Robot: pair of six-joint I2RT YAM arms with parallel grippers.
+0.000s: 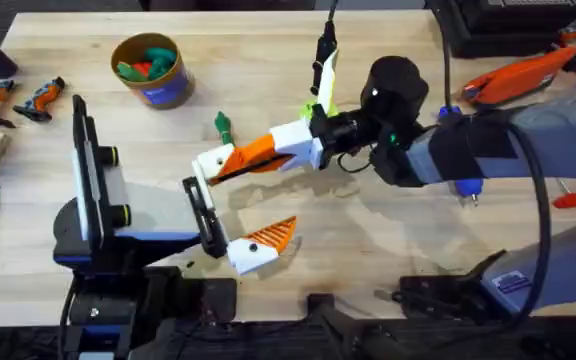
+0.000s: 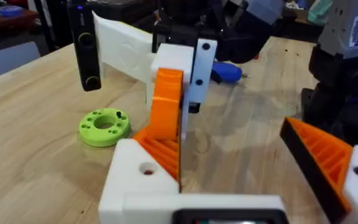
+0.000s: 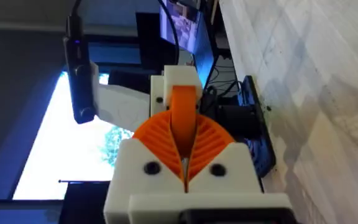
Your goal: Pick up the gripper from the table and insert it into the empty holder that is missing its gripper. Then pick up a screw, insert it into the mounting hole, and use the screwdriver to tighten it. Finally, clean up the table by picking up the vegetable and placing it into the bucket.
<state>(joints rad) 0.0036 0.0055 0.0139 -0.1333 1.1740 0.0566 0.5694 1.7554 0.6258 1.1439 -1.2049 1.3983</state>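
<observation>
Your right gripper, closed on the gripper, presents that orange wedge at the holder mid-table. Keep the wedge square to the slot and push straight. The left gripper hangs nearer, jaws spread, empty. The left wrist view adds the screwdriver; overhead adds the vegetable and the bucket far left.

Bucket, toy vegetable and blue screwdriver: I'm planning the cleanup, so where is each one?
bucket (image 1: 173, 90), overhead view, on its blue label band.
vegetable (image 1: 223, 127), overhead view, on its dark green body.
screwdriver (image 2: 227, 72), left wrist view, on its blue barrel.
</observation>
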